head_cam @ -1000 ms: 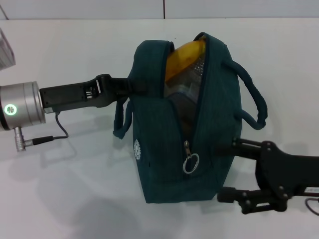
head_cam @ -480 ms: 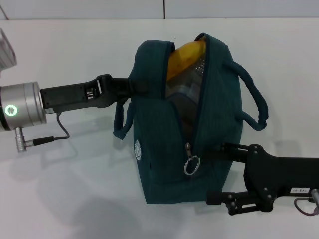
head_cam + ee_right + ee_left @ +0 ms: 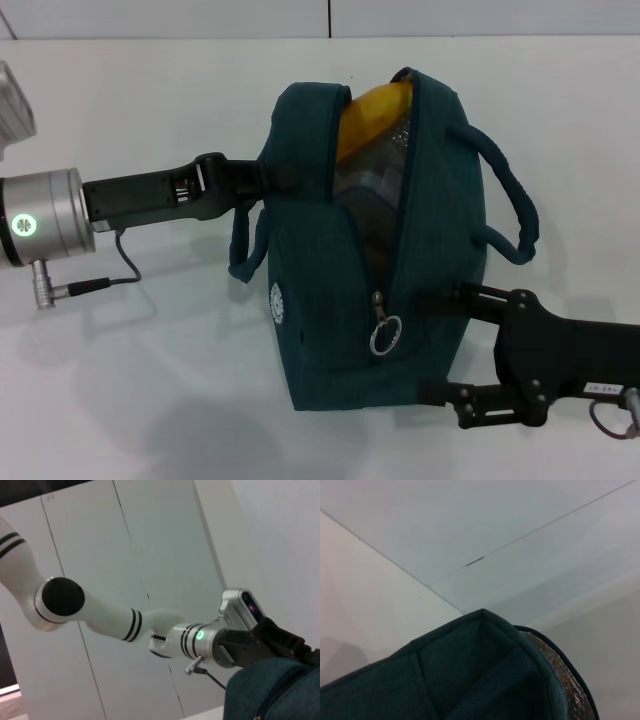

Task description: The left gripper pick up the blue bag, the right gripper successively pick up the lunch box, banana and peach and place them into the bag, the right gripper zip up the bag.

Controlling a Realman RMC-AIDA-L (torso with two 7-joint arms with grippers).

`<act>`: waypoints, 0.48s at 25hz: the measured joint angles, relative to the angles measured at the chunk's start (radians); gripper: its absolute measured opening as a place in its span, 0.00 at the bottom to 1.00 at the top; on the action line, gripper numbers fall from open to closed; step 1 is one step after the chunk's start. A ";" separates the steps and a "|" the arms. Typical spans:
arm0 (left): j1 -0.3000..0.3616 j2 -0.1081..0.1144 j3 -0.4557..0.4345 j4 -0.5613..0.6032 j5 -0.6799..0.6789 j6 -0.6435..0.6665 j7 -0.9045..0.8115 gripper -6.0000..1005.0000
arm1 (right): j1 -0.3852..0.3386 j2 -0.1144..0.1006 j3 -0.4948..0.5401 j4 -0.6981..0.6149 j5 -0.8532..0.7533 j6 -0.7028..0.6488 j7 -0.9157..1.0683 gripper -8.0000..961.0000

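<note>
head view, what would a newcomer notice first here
The teal bag stands upright mid-table, its zipper open, with the yellow banana showing at the top. The left claw holds the bag's upper left side. The right claw, fingers apart, sits at the bag's lower right, near the zipper pull.

A plain white table carries everything here, its surface running back to a pale wall. The blue bag stands upright on it near the middle, its base resting flat on the tabletop. A thin black cable loops above the table at the left.
</note>
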State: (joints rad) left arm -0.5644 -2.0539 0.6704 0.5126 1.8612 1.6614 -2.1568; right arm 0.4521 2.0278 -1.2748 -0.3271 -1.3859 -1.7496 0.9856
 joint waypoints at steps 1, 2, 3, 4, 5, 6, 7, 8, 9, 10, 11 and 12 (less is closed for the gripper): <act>0.000 0.000 0.000 0.000 0.000 0.000 0.000 0.05 | 0.006 0.000 -0.006 0.003 0.002 0.007 -0.002 0.90; -0.001 0.000 0.000 0.000 0.000 0.000 0.000 0.05 | 0.008 0.000 -0.008 0.004 0.003 0.011 -0.002 0.90; -0.001 -0.001 0.000 0.000 -0.001 0.000 0.000 0.05 | 0.012 0.000 -0.010 0.005 0.004 0.016 -0.003 0.90; -0.001 -0.001 0.000 0.000 -0.001 0.000 0.000 0.05 | 0.015 0.000 -0.012 0.005 0.006 0.019 -0.004 0.90; -0.001 -0.002 0.000 0.000 -0.001 0.000 0.000 0.05 | 0.019 0.000 -0.023 0.005 0.013 0.019 -0.004 0.90; -0.001 -0.003 0.000 0.000 -0.001 0.001 0.000 0.05 | 0.022 0.000 -0.036 0.005 0.021 0.020 -0.004 0.90; 0.000 -0.005 0.000 0.000 -0.001 0.001 0.000 0.05 | 0.029 0.000 -0.075 0.002 0.044 0.027 -0.003 0.90; 0.000 -0.005 0.000 0.000 -0.001 0.001 0.000 0.05 | 0.031 0.000 -0.089 0.000 0.051 0.030 -0.002 0.90; 0.000 -0.005 0.000 0.000 0.000 0.001 0.000 0.05 | 0.034 0.000 -0.106 -0.002 0.063 0.037 -0.001 0.90; 0.000 -0.005 0.000 0.000 0.000 0.001 0.000 0.05 | 0.035 0.000 -0.129 -0.003 0.078 0.046 -0.001 0.90; 0.000 -0.006 0.000 0.000 0.000 0.001 0.001 0.05 | 0.037 0.000 -0.155 -0.003 0.097 0.057 0.000 0.90; 0.000 -0.006 0.000 0.000 0.000 0.001 0.001 0.05 | 0.039 0.000 -0.205 -0.006 0.139 0.075 -0.001 0.90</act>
State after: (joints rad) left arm -0.5643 -2.0602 0.6704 0.5123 1.8610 1.6628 -2.1558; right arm 0.4913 2.0279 -1.4801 -0.3331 -1.2472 -1.6742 0.9850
